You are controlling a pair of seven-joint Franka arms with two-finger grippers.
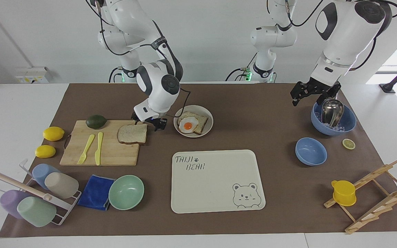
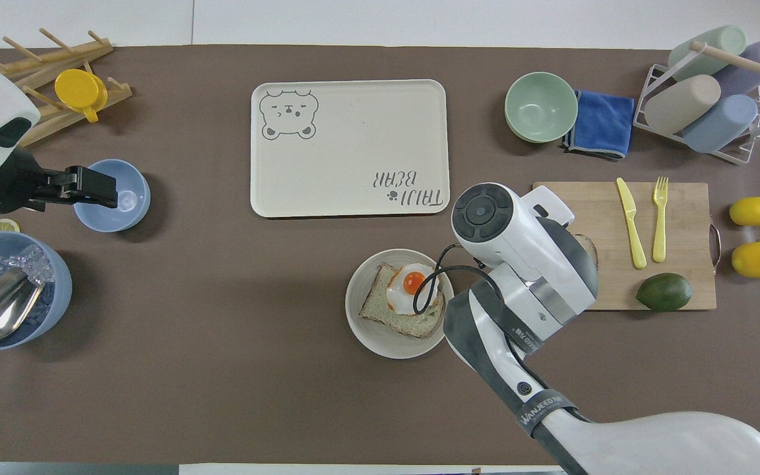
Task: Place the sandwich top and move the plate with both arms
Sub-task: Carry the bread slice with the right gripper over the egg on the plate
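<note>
The sandwich top, a plain slice of bread, lies on the corner of the wooden cutting board closest to the plate. My right gripper is low over the slice's plate-side edge with its fingers open; I cannot tell whether it touches the slice. In the overhead view the right arm covers the slice except for a sliver. The plate beside the board holds a toast slice with a fried egg; its rim also shows from overhead. My left gripper waits, open and empty, in the air by the small blue bowl.
A yellow knife, a yellow fork and an avocado lie on the board, with two lemons beside it. The bear tray, a mint bowl, a blue cloth, a cup rack, two blue bowls and a wooden rack stand around.
</note>
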